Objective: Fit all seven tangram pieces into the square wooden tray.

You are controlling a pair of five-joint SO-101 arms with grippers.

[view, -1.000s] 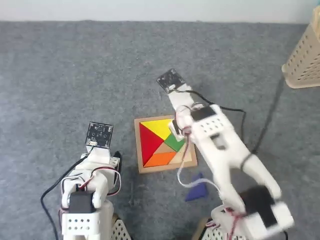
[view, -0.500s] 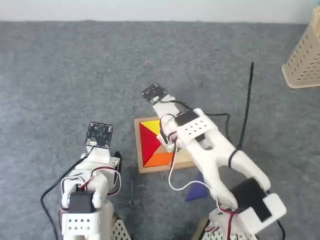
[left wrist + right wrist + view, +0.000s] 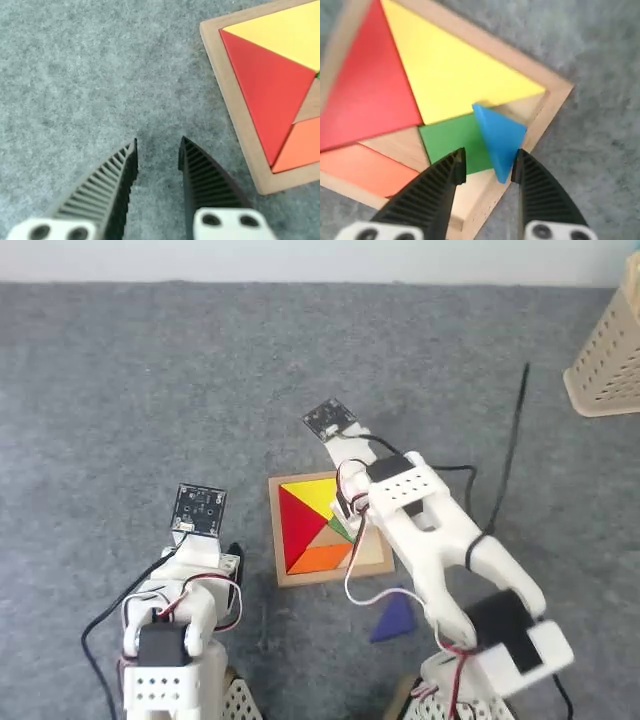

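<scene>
Our right gripper (image 3: 489,155) has its two fingers a little way apart. The blue triangle (image 3: 501,135) sits between them. One finger is right against it. On the other side we can see a gap, so the triangle is not squeezed. It lies tilted, with one tip on the yellow triangle (image 3: 450,85) and the rest over the green piece's edge, the bare slot and the tray's rim. That is by the 2 o'clock corner of the tray (image 3: 555,100).

In the tray the red triangle (image 3: 365,95) fills the 9 o'clock side. The yellow one fills the 12 o'clock side, and the orange piece (image 3: 365,167) lies at 6 o'clock.

Half a second ago our right arm leaned farther over the tray toward 9 o'clock and hid more of it. Now the arm has swung back a bit toward 3 o'clock, so we see more of the red and yellow.

The dark blue triangle (image 3: 396,619) lies on the grey carpet (image 3: 150,370), at 5 o'clock from the tray. It has not moved.

Our left gripper (image 3: 157,147) is over the carpet at 8 o'clock from the tray. Its fingers are a small way apart and hold nothing. It has stayed where it was.

A basket (image 3: 610,350) stands far off at 2 o'clock.
</scene>
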